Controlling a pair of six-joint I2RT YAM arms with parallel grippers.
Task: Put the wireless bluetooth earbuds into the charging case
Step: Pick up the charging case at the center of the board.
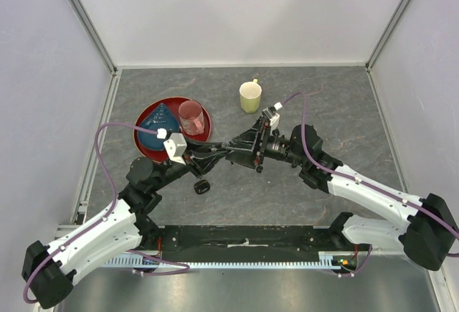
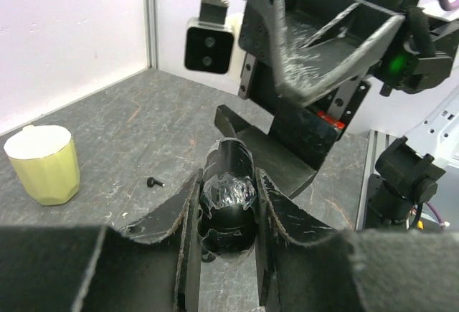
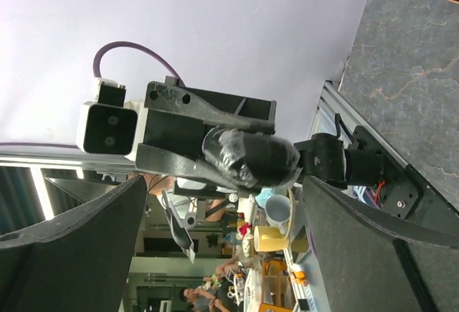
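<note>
Left claw [image 2: 229, 183] clamped on the charging case [image 2: 228, 208], a glossy black oval pod with a patch of crinkly clear film on it, pinched between both fingers [image 2: 179, 219] and sticking out past the tips. Case is off the table [image 2: 129, 118], held mid-air. Right claw [image 3: 224, 183] directly opposite the left claw, pointing at it nose to nose, its fingers spread wide apart with nothing between them. The case sits just ahead of the gap and is not touched by the right fingers. Two wireless bluetooth earbuds [image 2: 153, 181] visible: one a tiny black bean with a short stem, lying on the table left of the left claw and a little ahead of it, apart from the claw. The other on the table too, partly hidden by the held case. Whether the case lid is open: cannot tell. Yellow mug [image 2: 43, 165] further left of the left claw, beyond the earbud, upright. A second black pod [image 1: 201, 186] on the open table, right of the left claw. Red plate [image 1: 147, 150] behind and left of that claw, carrying a blue cone [image 1: 159, 117] and a red cup [image 1: 191, 117].
</note>
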